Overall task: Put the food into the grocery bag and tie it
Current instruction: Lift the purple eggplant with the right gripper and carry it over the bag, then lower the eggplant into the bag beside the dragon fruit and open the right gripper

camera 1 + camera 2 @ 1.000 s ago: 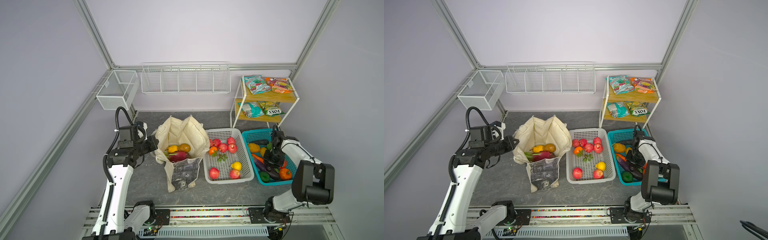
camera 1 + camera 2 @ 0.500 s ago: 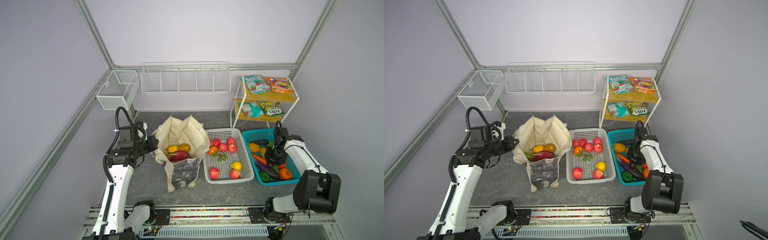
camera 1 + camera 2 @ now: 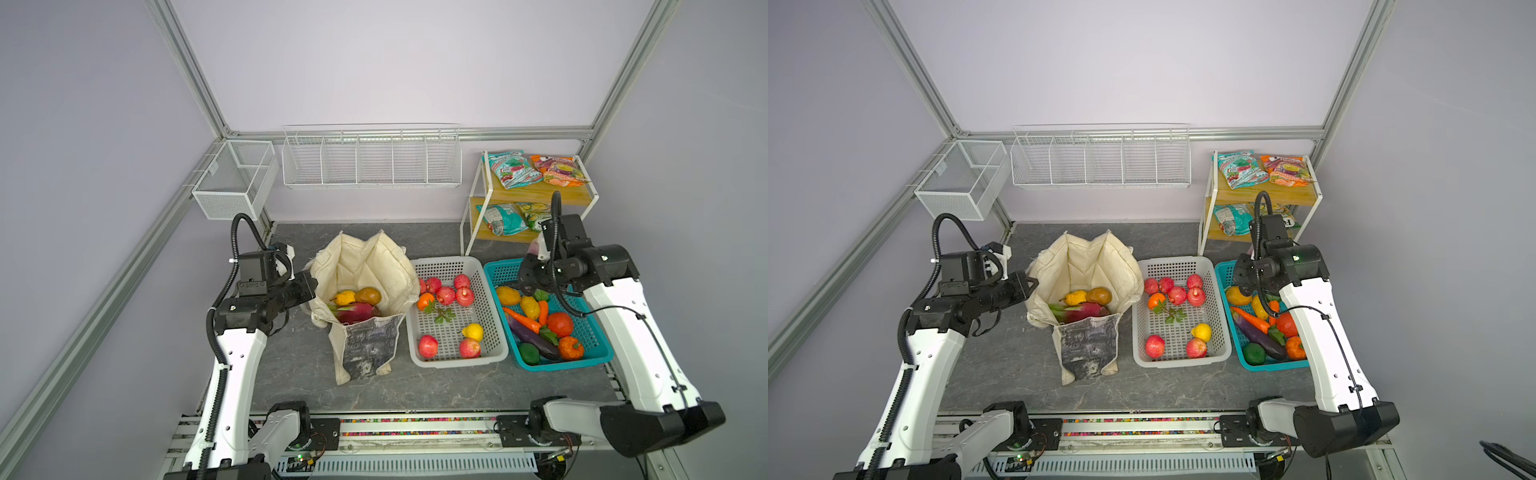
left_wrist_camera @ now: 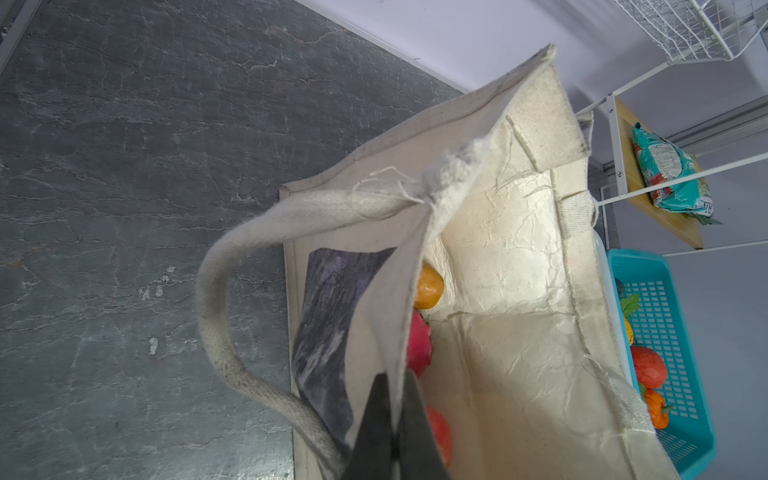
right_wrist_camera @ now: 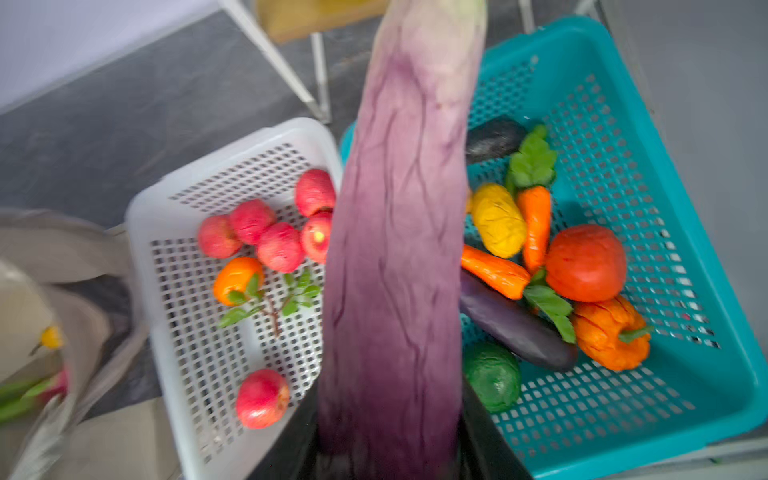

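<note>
While the L gripper [image 4: 395, 378] pinches the grocery bag [image 3: 365, 266] rim beside the white basket [image 3: 457, 360], the R gripper [image 5: 386, 449] squeezes 1 long purple veg [image 5: 399, 249] by the teal basket [image 3: 561, 365]; dragon fruit [image 3: 355, 311] sits inside bag.

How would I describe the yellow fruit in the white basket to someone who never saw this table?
Find the white perforated basket between the cream bag and the teal basket. At its end nearest the robot lies the yellow fruit, the only yellow piece among red fruits and one orange.
</note>
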You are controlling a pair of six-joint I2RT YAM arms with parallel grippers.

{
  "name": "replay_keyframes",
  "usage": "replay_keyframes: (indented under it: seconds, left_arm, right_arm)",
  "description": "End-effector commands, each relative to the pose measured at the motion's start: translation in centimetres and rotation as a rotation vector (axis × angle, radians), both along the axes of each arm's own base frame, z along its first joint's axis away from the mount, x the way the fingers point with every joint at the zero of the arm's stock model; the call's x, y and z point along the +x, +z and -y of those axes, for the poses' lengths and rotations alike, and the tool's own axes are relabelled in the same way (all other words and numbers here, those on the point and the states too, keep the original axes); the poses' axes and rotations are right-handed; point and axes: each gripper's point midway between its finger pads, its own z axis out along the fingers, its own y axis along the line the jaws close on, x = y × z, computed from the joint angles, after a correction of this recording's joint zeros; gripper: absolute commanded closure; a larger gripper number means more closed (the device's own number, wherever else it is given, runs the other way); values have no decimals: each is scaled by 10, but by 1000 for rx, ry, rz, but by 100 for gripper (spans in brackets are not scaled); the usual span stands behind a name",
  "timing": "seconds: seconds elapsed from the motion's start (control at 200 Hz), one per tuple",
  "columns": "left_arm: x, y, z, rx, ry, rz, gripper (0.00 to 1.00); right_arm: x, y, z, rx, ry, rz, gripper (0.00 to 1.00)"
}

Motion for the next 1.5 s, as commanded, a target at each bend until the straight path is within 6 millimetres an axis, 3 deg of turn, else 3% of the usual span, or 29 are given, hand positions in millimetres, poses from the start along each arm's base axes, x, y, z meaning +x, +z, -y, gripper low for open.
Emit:
replay_keyframes:
  seconds: [0.0, 0.105, 0.23, 0.34, 0.51, 0.64, 0.795, 0.985, 1.499]
  left_arm:
    - [2, 5, 4, -2, -26, 21, 100]
    - [2, 7, 4, -3, -25, 25, 100]
    - [2, 8, 4, -2, -26, 26, 100]
    - [2, 8, 4, -3, -24, 26, 100]
    - [1, 10, 5, -5, -29, 34, 100]
    - [0, 12, 5, -3, -29, 42, 100]
    - [-1, 10, 7, -19, -35, 44, 100]
    - [0, 12, 7, -21, -33, 49, 100]
    - [5, 17, 6, -22, -20, 63, 100]
  right_arm:
    - [2, 24, -41, 61, 85, 46, 73]
    - [13, 43, -98, 81, 225, 98, 73]
    - [18, 49, -170, 77, 397, 110, 73]
    - [27, 41, -226, 79, 499, 92, 72]
    - [24, 18, -311, 105, 660, 56, 72]
    - [19, -5, -358, 153, 741, 17, 72]
    - [22, -25, -377, 174, 756, -6, 72]
    - [8, -53, -394, 156, 796, -63, 72]
    - [-33, -82, -417, 121, 872, -133, 72]
